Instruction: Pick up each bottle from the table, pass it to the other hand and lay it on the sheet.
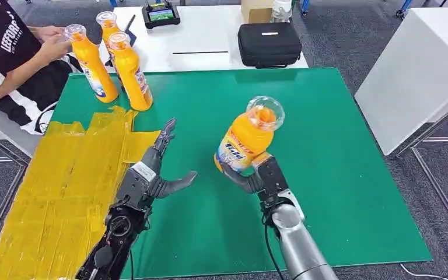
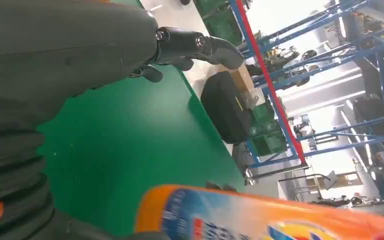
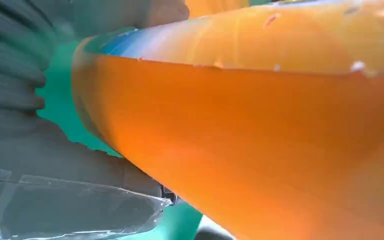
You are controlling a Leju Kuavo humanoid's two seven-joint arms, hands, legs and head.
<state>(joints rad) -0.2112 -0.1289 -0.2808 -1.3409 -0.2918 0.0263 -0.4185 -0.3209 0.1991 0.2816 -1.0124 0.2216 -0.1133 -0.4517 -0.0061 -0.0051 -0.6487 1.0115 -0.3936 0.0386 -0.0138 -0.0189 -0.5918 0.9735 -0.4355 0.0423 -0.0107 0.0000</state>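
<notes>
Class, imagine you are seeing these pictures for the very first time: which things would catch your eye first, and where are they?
First, the orange bottle held up over the green mat by the right hand, near the middle. Next, the left hand, fingers spread and holding nothing, beside the yellow sheet on the mat's left part. At the far left corner stand three more orange bottles, beside a seated person.

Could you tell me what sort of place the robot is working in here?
Probably an industrial lab or warehouse-style test area: blue metal racking stands behind the green table, a handheld controller and a black case lie on the white table, and a person sits beside orange bottles.
</notes>
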